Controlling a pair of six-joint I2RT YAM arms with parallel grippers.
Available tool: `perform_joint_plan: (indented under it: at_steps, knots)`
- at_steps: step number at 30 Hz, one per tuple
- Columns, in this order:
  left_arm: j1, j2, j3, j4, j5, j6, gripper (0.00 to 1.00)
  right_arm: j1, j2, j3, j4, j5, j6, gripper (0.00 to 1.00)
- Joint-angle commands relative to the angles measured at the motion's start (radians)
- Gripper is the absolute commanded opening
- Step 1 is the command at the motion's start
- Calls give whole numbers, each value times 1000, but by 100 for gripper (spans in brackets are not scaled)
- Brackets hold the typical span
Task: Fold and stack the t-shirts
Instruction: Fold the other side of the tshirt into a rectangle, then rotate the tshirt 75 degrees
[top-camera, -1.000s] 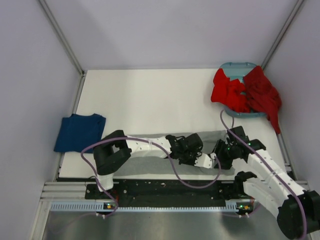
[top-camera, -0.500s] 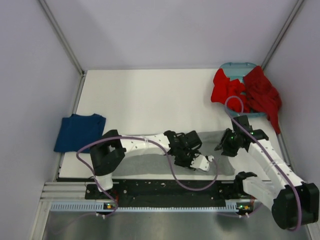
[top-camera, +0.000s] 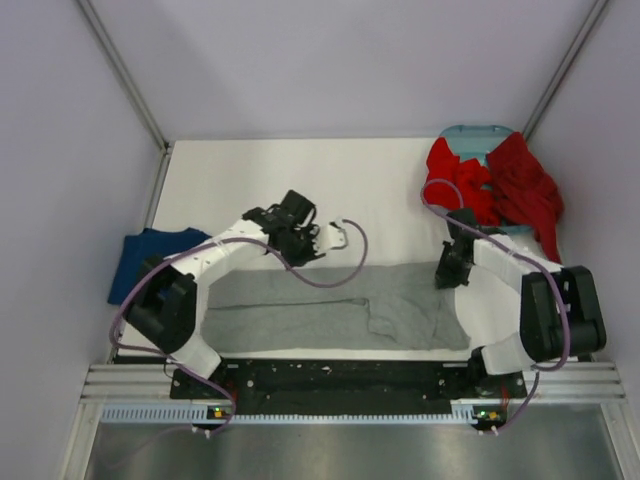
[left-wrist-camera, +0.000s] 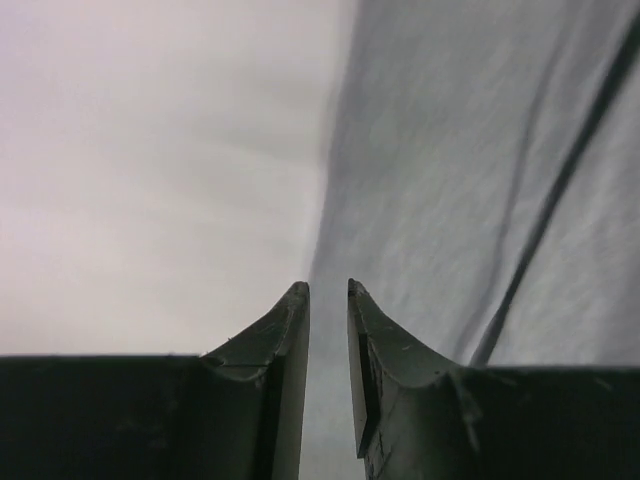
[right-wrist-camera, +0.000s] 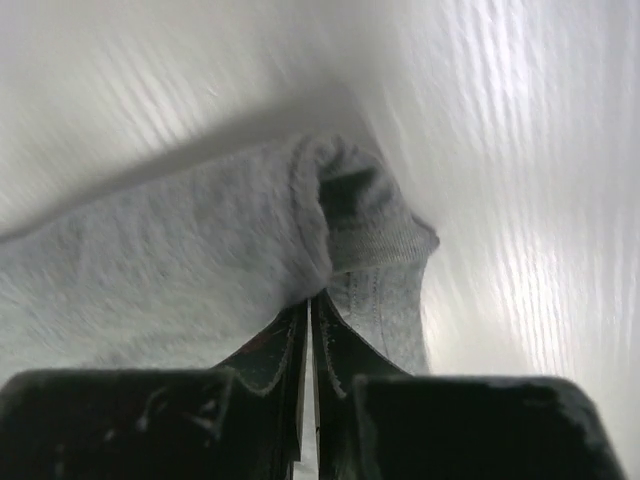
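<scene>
The heather grey t-shirt (top-camera: 320, 310) lies spread flat along the front of the table. My right gripper (top-camera: 447, 272) is at its far right corner. In the right wrist view that gripper (right-wrist-camera: 313, 298) is shut on a bunched, ribbed edge of the grey t-shirt (right-wrist-camera: 180, 260). My left gripper (top-camera: 303, 243) hovers just behind the shirt's far edge. In the left wrist view the left gripper (left-wrist-camera: 328, 288) shows a narrow gap with nothing in it, and grey cloth (left-wrist-camera: 480, 180) beyond. The navy t-shirt (top-camera: 150, 262) lies folded at the left edge. The red t-shirts (top-camera: 490, 185) are heaped at the back right.
A teal basket (top-camera: 478, 131) stands in the back right corner under the red heap, which spills over its rim. Grey walls enclose the white table (top-camera: 280, 180) on three sides. A purple cable (top-camera: 345, 262) loops from the left arm over the shirt's far edge.
My left arm swung from the front middle to the back left, uncovering the grey shirt. My right gripper moved back along the shirt's right side and closed on its edge.
</scene>
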Motion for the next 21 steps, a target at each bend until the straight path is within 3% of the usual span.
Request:
perform_joint_plan:
  at_steps: [1, 5, 9, 16, 21]
  knots:
    - [185, -97, -205, 23, -130, 62, 26, 74, 196, 185, -8, 61, -167, 2]
    - [343, -122, -348, 100, -274, 118, 25, 119, 358, 340, -58, 95, -197, 2]
    - [415, -128, -420, 85, -362, 87, 23, 130, 524, 547, -73, 83, -213, 2]
    - [418, -224, -568, 30, -439, 66, 24, 161, 961, 1195, -240, -41, -237, 2]
    - [409, -276, -511, -104, -262, -28, 29, 168, 1165, 1604, -222, -175, -210, 3]
